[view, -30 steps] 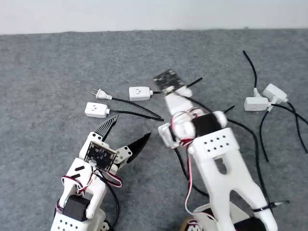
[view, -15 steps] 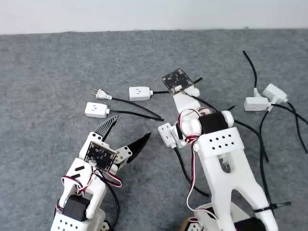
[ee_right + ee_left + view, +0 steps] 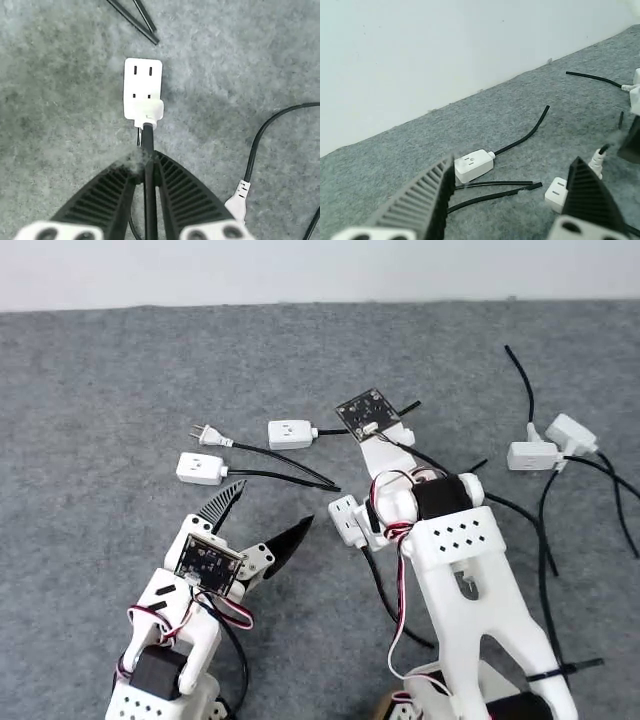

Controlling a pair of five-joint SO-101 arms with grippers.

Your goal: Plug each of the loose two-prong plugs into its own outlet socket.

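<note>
— The scene?
— A white two-prong plug (image 3: pixel 205 435) lay loose on grey carpet (image 3: pixel 100 390) near the wide-open left gripper (image 3: pixel 270 506). The right gripper (image 3: pixel 146 162) pinched the black cord (image 3: pixel 148 135) of another white plug above a socket block (image 3: pixel 143 89).
— The risk?
— Held by cord alone, the plug could have swivelled off line.

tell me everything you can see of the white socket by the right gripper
The white socket is a flat, rectangular plastic block lying face up on the grey carpet, nothing plugged in. Slots show on its face. A collar at one end feeds its black cord, which lies on the carpet.
</note>
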